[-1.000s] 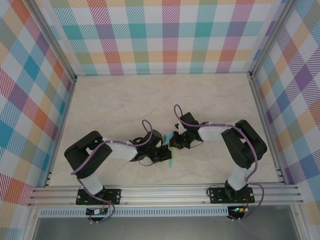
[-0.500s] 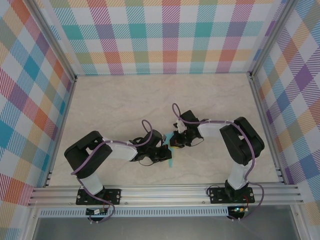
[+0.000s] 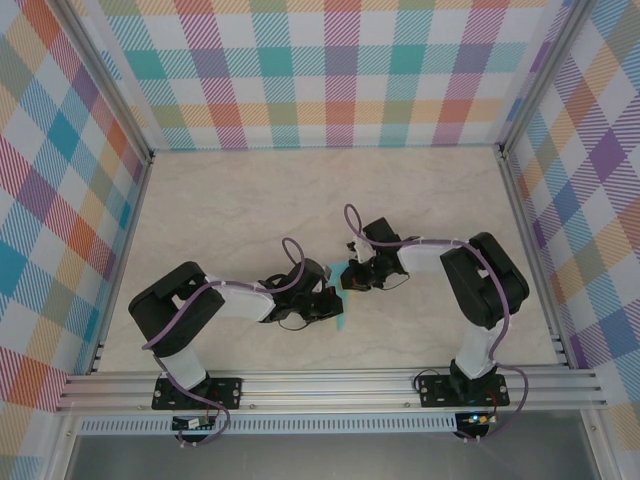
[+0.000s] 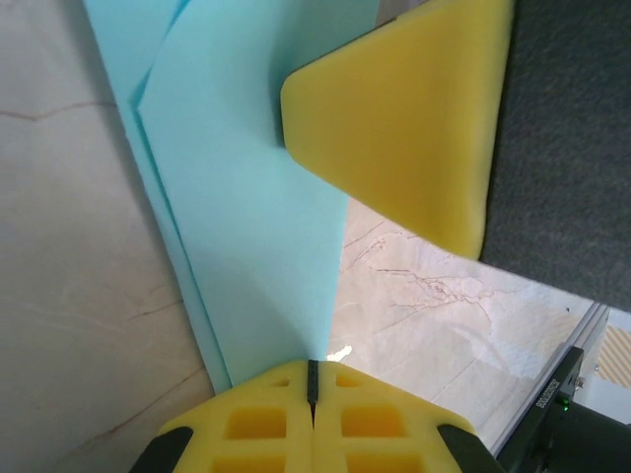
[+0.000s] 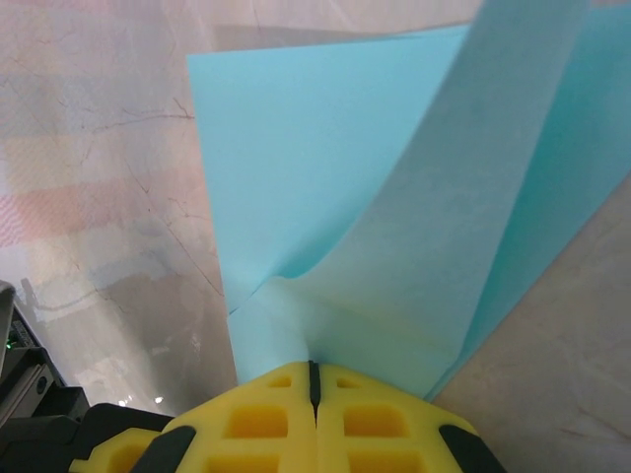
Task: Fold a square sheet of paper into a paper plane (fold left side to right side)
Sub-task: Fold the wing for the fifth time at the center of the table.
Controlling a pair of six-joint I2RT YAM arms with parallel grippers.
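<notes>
We log left gripper and right gripper clenched — tips touching the teal paper near the worktop's front edge.

a pale marbled table carries the folded teal sheet of paper near its front middle.

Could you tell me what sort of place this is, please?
Probably a robot data-collection cell, not a home: a marble-look table boxed in by plaid-printed walls, and an aluminium rail carrying a left arm and right arm.
</notes>
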